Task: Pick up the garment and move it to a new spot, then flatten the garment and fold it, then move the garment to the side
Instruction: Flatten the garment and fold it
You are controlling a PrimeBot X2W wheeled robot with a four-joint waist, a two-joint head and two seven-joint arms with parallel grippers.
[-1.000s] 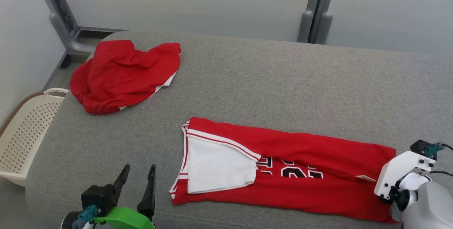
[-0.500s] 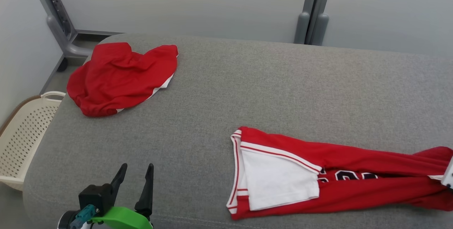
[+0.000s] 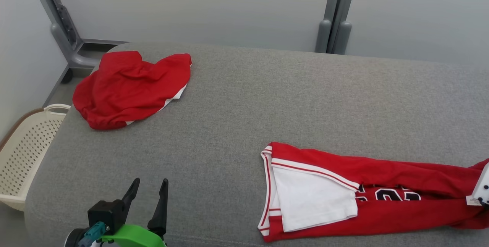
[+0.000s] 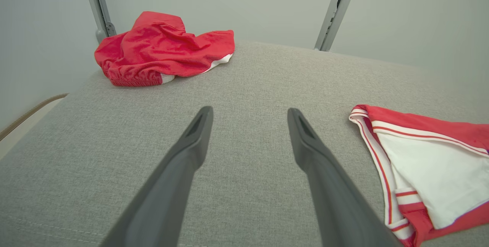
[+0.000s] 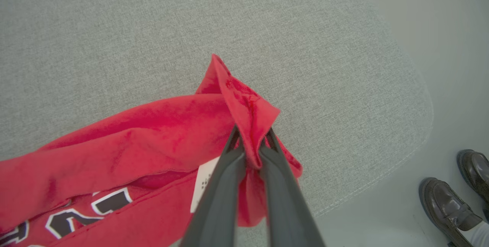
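Surface: grey fabric cushion top [image 3: 244, 98]. A folded red-and-white numbered jersey [image 3: 382, 186] lies near right, long axis left-right. Its right end, probably the hem, is clamped in the right gripper [image 5: 252, 134]; left gripper [image 3: 150, 182] wide open, empty, well left.

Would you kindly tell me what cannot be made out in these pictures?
- Head view: a fold covers the top of the jersey's number.
- Head view: the left edge and the cushion hide much of the basket.
- Right wrist view: the tag's print is too small; the edge cuts off whoever wears the shoes.
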